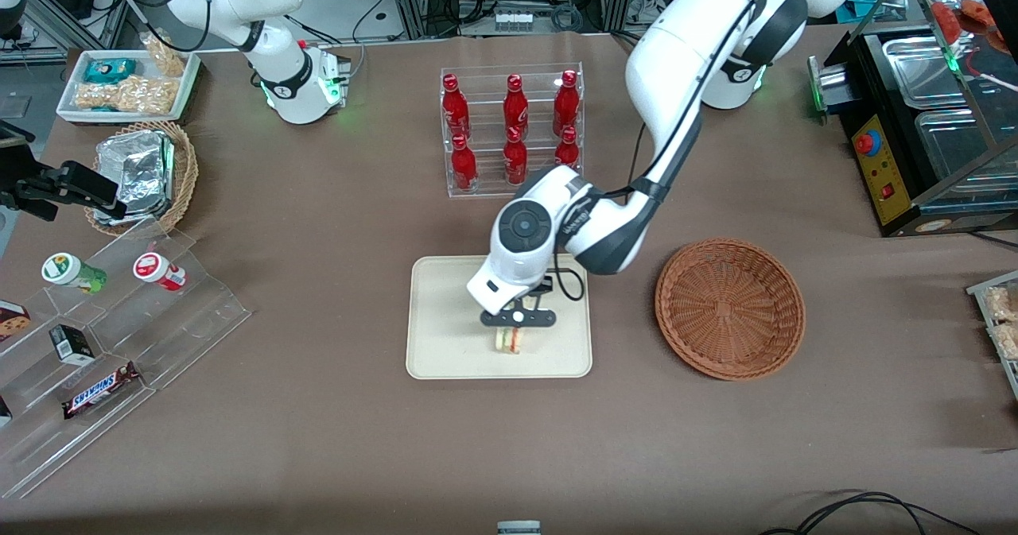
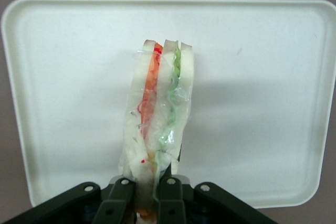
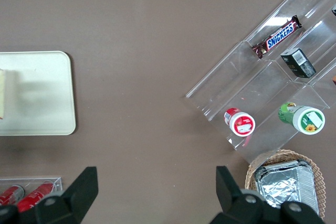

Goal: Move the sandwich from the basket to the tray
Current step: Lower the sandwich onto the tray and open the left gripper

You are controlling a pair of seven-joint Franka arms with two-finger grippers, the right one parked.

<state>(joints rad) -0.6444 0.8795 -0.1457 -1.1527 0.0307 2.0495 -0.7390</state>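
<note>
The brown tabletop (image 1: 334,408) is seen carrying all items. The tiered clear acrylic stand (image 1: 119,344) lies toward the parked arm's end of the tabletop; a Snickers bar (image 1: 100,389), a small dark box (image 1: 75,344) and two small lidded cups (image 1: 159,271) are held on its steps. The cream tray (image 1: 445,344) is recorded near the middle of the tabletop, nearer to the front camera than the clear bottle rack (image 1: 511,129), in which six red bottles (image 1: 515,106) stand upright. The reddish-brown basket (image 1: 729,308) is noted beside the tray, toward the working arm's end, apart from it; nothing is seen inside it. A smaller tan wicker basket (image 1: 171,171) with foil packs (image 1: 135,173) is placed toward the parked arm's end, and a white snack tray (image 1: 127,86) is seen farther from the front camera than it.

The gripper (image 1: 515,330) is positioned directly above the tray, pointing down. In the left wrist view the fingers (image 2: 119,192) are seen closed on the sandwich (image 2: 160,114), clamping the wrapped wedge at one end, with the bread slices on edge and the red, orange and green filling layers facing the camera. In the front view the sandwich (image 1: 509,340) is located over the tray's half nearer the front camera. Whether its lower edge is touching the tray surface cannot be told.
</note>
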